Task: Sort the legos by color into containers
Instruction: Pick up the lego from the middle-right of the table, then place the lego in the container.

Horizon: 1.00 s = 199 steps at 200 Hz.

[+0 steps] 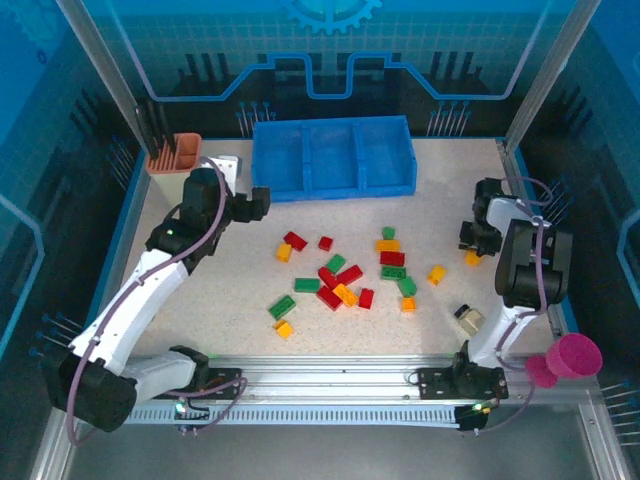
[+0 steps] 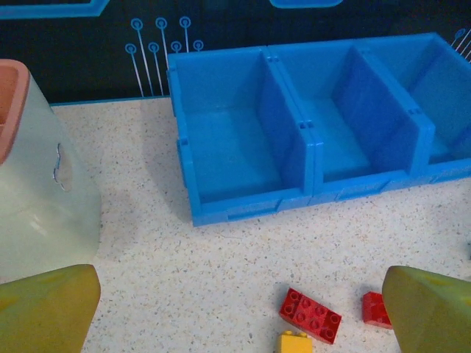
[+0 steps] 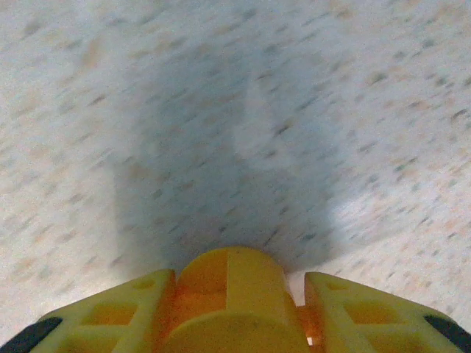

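Observation:
The long blue bin (image 1: 333, 158) stands at the back of the table, and its three compartments (image 2: 309, 140) look bare in the left wrist view. Red, green and orange-yellow legos (image 1: 340, 280) lie scattered mid-table. My left gripper (image 1: 262, 203) hovers open in front of the bin's left end, its jaws wide apart (image 2: 243, 316), with a red lego (image 2: 310, 315) and a yellow one (image 2: 293, 343) on the table below. At the right side, my right gripper (image 1: 472, 250) is low over the table with an orange-yellow lego (image 3: 232, 301) between its fingers (image 3: 368, 309).
A peach slotted holder (image 1: 175, 153) with a whitish body stands left of the bin. Near the front right corner sits a pink cup (image 1: 572, 358). A small beige and black object (image 1: 468, 318) lies by the right arm's base.

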Each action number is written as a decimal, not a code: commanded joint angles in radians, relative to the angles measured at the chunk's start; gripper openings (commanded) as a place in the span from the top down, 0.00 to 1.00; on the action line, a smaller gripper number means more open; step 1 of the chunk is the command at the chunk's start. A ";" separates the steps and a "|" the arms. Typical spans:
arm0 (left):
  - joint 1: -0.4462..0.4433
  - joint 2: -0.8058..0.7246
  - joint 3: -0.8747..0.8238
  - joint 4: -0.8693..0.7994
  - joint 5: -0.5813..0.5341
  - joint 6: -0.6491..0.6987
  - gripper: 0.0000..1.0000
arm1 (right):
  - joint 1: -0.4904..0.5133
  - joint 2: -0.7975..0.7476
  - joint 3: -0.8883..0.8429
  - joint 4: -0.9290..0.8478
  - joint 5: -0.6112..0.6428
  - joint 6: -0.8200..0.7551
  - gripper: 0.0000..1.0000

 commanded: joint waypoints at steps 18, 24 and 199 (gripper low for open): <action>-0.006 -0.031 -0.019 0.014 -0.021 0.012 0.01 | 0.145 -0.086 0.233 -0.155 -0.037 0.023 0.67; -0.006 -0.032 -0.017 0.014 -0.021 0.010 0.01 | 0.169 -0.082 0.275 -0.164 -0.035 0.022 0.67; -0.004 -0.023 -0.008 0.002 -0.004 0.001 0.01 | 0.444 0.741 1.397 -0.212 -0.029 -0.203 0.64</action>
